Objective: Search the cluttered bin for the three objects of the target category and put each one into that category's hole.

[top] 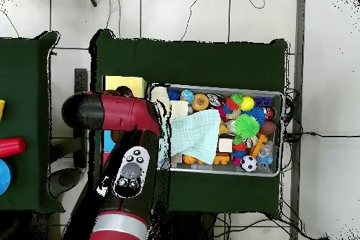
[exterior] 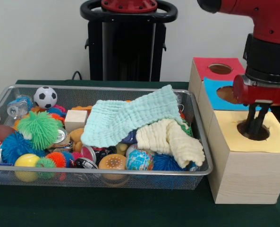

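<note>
The wire bin [exterior: 202, 142] held balls under two cloths [exterior: 130, 120]; the claw [exterior: 254, 128] dipped into the yellow box's hole [exterior: 265, 135], its grip seemingly unreadable.

Dark green table [exterior: 130, 208] carries two things — wire mesh bin [exterior: 97, 177] and, just beside it, a row of wooden boxes with holes [exterior: 246, 175].

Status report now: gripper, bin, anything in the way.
Gripper down in yellow box's hole, fingers' state unclear. Bin still full of clutter. Green cloth and cream cloth cover part of it.
</note>
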{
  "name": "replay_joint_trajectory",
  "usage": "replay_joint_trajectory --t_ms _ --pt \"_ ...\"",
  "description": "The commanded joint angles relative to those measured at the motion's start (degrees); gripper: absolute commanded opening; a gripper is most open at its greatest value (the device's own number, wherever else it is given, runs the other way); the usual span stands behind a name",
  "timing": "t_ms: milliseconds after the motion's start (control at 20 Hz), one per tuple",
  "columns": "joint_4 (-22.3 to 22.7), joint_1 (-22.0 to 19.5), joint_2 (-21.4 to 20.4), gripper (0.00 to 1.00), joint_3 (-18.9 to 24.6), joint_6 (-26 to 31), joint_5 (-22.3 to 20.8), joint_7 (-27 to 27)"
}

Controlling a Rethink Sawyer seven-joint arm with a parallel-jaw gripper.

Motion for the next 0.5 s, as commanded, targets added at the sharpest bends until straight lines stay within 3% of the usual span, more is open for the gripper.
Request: replay_joint_trajectory --t_ms 50,500 --pt "-1.3 0.6 -3.1 0.00 -2.9 12.7 -2.9 10.7" --pt "-5.2 0.8 -5.2 0.00 -4.4 17.5 -3.2 9.5"
